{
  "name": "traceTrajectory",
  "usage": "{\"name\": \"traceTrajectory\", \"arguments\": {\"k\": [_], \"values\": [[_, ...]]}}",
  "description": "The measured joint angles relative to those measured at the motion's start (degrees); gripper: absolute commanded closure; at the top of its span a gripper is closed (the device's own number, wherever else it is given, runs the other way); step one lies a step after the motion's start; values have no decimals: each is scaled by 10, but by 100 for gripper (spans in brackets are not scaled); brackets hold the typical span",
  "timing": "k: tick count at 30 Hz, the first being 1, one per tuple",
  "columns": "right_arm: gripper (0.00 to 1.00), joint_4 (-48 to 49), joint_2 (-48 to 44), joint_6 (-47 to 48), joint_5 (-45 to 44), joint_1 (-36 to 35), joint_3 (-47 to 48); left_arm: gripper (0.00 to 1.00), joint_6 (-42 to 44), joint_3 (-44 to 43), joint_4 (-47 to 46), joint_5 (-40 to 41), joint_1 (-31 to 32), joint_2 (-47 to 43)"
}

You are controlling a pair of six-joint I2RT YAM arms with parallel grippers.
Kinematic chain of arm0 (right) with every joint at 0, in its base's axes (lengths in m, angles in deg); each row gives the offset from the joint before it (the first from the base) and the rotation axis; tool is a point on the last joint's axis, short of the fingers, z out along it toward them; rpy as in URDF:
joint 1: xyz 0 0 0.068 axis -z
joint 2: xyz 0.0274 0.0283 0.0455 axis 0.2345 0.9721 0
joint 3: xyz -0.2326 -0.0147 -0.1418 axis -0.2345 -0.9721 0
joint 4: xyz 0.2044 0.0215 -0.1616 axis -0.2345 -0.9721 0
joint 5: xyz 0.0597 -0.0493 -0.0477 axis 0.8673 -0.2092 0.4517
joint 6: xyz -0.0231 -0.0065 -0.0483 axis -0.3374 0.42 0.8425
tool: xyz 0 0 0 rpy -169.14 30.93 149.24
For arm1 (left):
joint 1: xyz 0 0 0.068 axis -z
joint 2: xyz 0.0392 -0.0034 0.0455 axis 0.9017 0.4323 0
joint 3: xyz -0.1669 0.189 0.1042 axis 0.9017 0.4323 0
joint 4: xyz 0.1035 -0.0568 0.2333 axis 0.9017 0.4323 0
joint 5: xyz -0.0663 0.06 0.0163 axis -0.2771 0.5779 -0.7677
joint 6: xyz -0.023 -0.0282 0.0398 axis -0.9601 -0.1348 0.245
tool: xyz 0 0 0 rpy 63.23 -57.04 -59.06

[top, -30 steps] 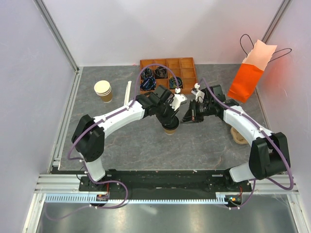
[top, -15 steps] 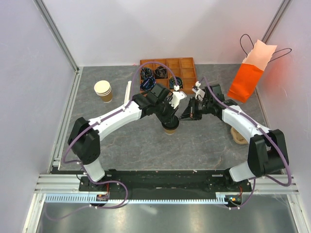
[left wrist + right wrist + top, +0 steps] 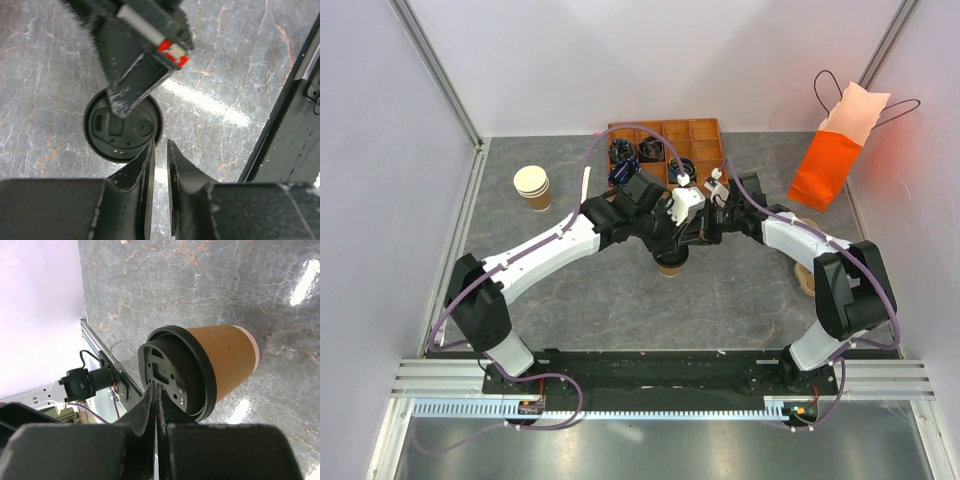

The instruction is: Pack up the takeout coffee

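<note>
The takeout coffee (image 3: 670, 264), a tan paper cup with a black lid, stands upright on the grey table, mostly hidden under both grippers in the top view. In the right wrist view the cup (image 3: 220, 357) shows its tan side and lid. My right gripper (image 3: 158, 387) is shut and empty, its tips resting on the lid top; its fingers (image 3: 135, 80) reach over the lid (image 3: 122, 129) in the left wrist view. My left gripper (image 3: 160, 146) is shut to a narrow slit on nothing, just beside the lid's rim, above the table.
An orange paper bag (image 3: 825, 165) with black handles stands open at the back right. A wooden compartment tray (image 3: 700, 145) with dark items sits behind the cup. A stack of lidless tan cups (image 3: 532, 187) stands at the left. A tan round object (image 3: 810, 280) lies by the right arm.
Both arms have closed in over the cup. The right gripper moved left onto the lid. The left gripper shifted slightly up and right beside the cup. The cup has not moved.
</note>
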Motion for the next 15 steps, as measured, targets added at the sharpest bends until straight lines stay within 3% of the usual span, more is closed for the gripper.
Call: {"name": "traceTrajectory", "arguments": {"k": [15], "values": [[100, 16, 23, -10, 12, -1, -7, 77, 17, 53, -45, 16, 14, 47]]}}
